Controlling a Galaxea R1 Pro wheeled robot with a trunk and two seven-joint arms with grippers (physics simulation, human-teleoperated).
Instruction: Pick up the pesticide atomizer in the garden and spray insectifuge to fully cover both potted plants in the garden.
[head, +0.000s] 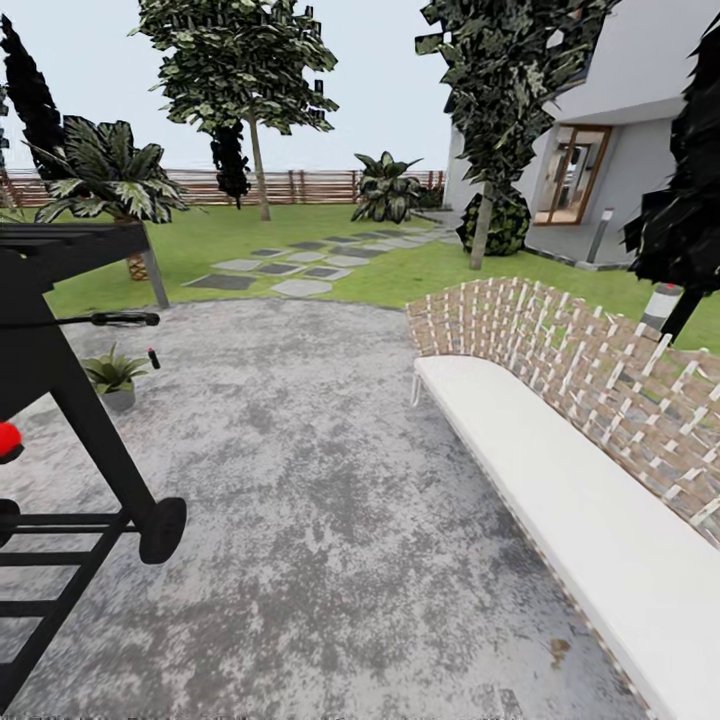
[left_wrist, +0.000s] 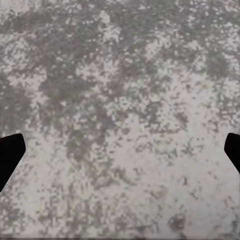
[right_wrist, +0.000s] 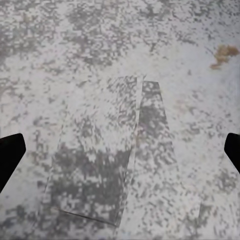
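Note:
One potted plant (head: 113, 374), a low rosette of green leaves in a small grey pot, stands on the paved patio (head: 330, 480) at the left, just behind the black grill (head: 60, 400). The other potted plant is out of view. The pesticide atomizer, tiny and dark with a red tip (head: 153, 357), shows beside the plant. My left gripper (left_wrist: 120, 155) hangs open over bare mottled paving. My right gripper (right_wrist: 120, 155) is open too, above a paving seam (right_wrist: 137, 130), holding nothing.
A long woven tan bench with a white cushion (head: 580, 500) runs along the right. A grey bollard lamp (head: 661, 305) stands behind it. Lawn (head: 400, 275), stepping stones (head: 300, 265), palms, trees, a wooden fence (head: 300, 186) and a house lie beyond.

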